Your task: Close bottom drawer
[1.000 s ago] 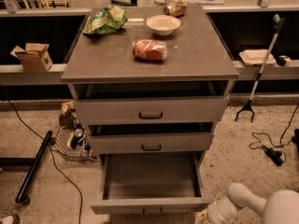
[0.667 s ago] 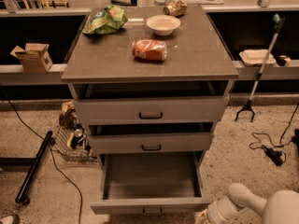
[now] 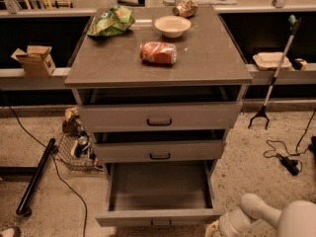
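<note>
The bottom drawer (image 3: 159,216) of the grey cabinet (image 3: 158,63) is pulled far out and its grey inside is bare. Its low front panel sits near the lower edge of the view, and its small black handle (image 3: 161,223) is just in view. The middle drawer (image 3: 159,151) and the top drawer (image 3: 159,116) stand slightly out. My white arm (image 3: 266,216) comes in at the lower right. The gripper (image 3: 213,230) is at the frame's lower edge, just right of the bottom drawer's front right corner.
On the cabinet top lie a green bag (image 3: 110,21), a white bowl (image 3: 172,25), a red can (image 3: 158,53) on its side and a brown can (image 3: 185,8). A wire basket (image 3: 76,149), a black pole (image 3: 37,174) and cables lie on the left floor. A grabber stick (image 3: 275,73) leans at right.
</note>
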Robot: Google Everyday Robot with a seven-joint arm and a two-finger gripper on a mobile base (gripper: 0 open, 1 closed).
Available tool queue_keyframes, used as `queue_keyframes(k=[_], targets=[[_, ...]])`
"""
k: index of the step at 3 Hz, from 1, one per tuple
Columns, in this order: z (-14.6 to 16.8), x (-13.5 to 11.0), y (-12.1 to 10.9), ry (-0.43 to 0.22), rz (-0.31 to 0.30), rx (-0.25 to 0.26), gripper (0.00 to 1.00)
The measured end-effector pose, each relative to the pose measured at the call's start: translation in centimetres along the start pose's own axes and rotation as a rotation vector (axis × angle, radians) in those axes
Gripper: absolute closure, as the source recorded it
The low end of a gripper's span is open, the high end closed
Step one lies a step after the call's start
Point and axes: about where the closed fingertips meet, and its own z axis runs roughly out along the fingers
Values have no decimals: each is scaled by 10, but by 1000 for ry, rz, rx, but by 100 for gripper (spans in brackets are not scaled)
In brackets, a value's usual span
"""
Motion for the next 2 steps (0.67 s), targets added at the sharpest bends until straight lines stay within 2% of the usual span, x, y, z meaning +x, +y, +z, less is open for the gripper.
queue_keyframes(k=[1,2], targets=[[2,-5,-8,5,-37,11,5],[2,-10,-27,8,-79,35,0]])
